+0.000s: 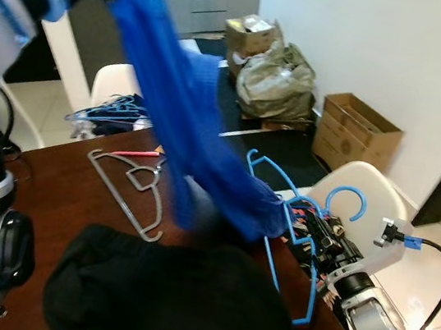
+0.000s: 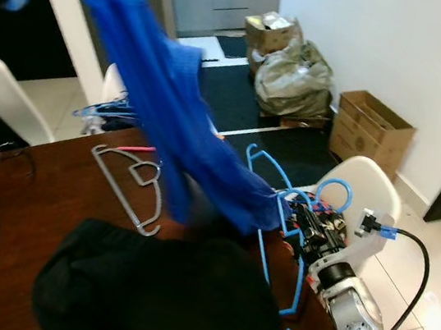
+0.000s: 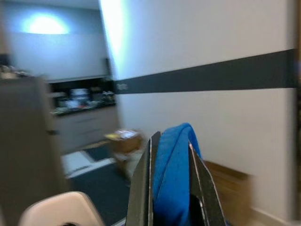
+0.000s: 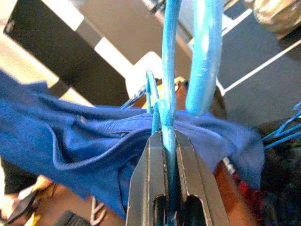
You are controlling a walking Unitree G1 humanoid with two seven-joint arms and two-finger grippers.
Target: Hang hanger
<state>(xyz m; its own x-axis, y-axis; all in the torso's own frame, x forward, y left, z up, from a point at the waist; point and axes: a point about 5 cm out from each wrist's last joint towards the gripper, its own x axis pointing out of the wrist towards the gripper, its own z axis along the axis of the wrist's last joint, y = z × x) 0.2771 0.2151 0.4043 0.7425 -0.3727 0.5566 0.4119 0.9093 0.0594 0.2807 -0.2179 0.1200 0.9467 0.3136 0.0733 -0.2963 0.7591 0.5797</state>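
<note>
Two tools share the work here: the left tool [image 3: 171, 188], raised high above the desk's left side, is clamped on a fold of the blue garment [image 1: 182, 118], while the right tool [image 4: 169, 188], at the desk's right edge, is pinched together on the neck of the blue hanger [image 1: 297, 235]. The garment runs as a long diagonal band from the upper left down to the hanger, where its lower end bunches against the hanger's frame.

The hanger stands roughly upright beside the right edge of the dark wooden desk [image 1: 58, 199], its hook [image 1: 346, 202] curling up and away from the robot, its long axis along that edge.

The step in hand looks like threading the hanger into the garment. To do it well, the left tool should keep the cloth taut and high so an opening shows, while the right tool steers one hanger arm into it without snagging. A grey hanger [image 1: 130, 189] and a black garment [image 1: 171, 299] lie on the desk.
</note>
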